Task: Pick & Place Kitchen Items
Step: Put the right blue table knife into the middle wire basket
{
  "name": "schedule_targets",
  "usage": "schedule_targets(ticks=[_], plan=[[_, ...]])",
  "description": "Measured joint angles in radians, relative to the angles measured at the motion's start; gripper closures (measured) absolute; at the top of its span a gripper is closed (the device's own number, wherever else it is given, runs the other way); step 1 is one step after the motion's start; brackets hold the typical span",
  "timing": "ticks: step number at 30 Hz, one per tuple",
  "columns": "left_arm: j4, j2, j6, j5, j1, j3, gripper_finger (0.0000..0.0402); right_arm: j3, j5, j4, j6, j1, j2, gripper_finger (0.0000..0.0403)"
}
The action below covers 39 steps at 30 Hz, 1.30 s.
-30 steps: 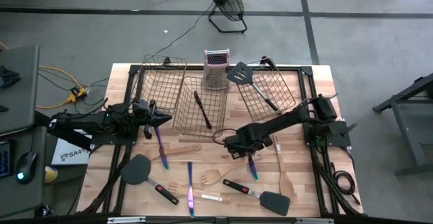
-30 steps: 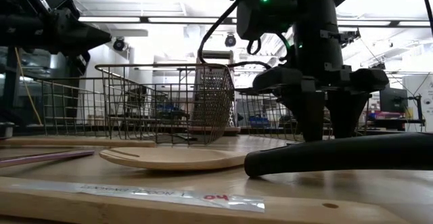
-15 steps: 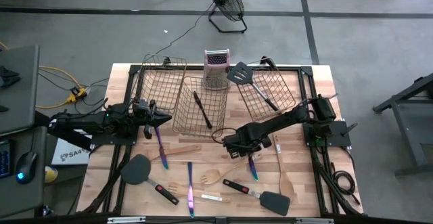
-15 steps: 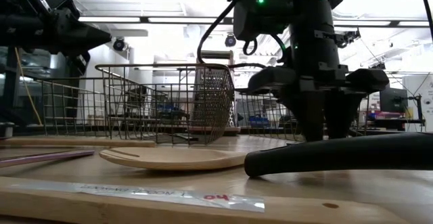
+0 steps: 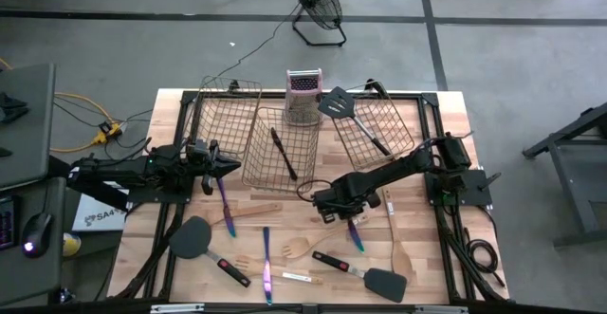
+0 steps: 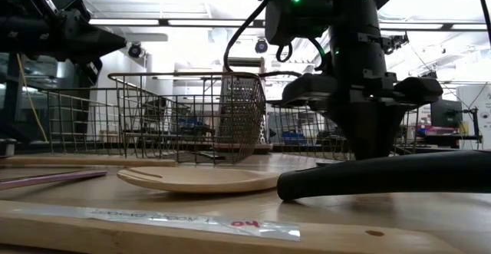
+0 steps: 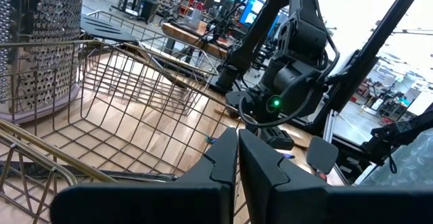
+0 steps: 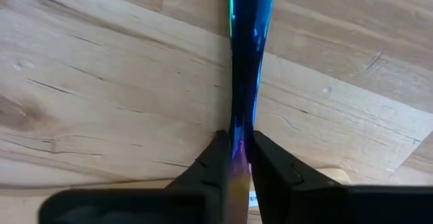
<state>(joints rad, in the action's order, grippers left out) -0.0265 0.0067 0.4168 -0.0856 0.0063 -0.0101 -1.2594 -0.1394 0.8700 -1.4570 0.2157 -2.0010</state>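
Writing is scarce: I can read "SA4" on a white sheet (image 5: 95, 218) beside the table's left edge, and red digits that look like "04" on a clear strip (image 6: 153, 217) lying on the near wooden utensil in the low view. My right gripper (image 8: 235, 158) is down on the table (image 5: 417, 257) near its middle, its fingers pinched narrow around an iridescent piece of cutlery (image 8: 247, 55) that lies flat on the wood. My left gripper (image 7: 237, 158) hovers at the left side beside the baskets, fingers pressed together, holding nothing. More utensils lie along the near half: a black spatula (image 5: 197, 239), a wooden fork (image 5: 302, 248), a purple knife (image 5: 266, 263). The middle basket (image 5: 281, 143) holds one dark utensil. The surface is pale wood planks in a black frame; beyond it I see grey concrete floor, a floor fan (image 5: 317, 3) and bright ceiling strip lights.
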Motion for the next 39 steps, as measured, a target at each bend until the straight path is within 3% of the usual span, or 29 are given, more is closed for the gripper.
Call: schedule_targets(ticks=[20,31,39], plan=[[0.0,0.0,0.0,0.0,0.0,0.0,0.0387,0.008,0.096,0.031,0.047,0.015,0.191,0.0372],[0.0,0.0,0.0,0.0,0.0,0.0,0.0387,0.005,0.219,-0.121,0.094,0.011,0.367,0.0372],[0.0,0.0,0.0,0.0,0.0,0.0,0.0387,0.003,0.241,-0.347,0.214,-0.022,0.389,0.0372]])
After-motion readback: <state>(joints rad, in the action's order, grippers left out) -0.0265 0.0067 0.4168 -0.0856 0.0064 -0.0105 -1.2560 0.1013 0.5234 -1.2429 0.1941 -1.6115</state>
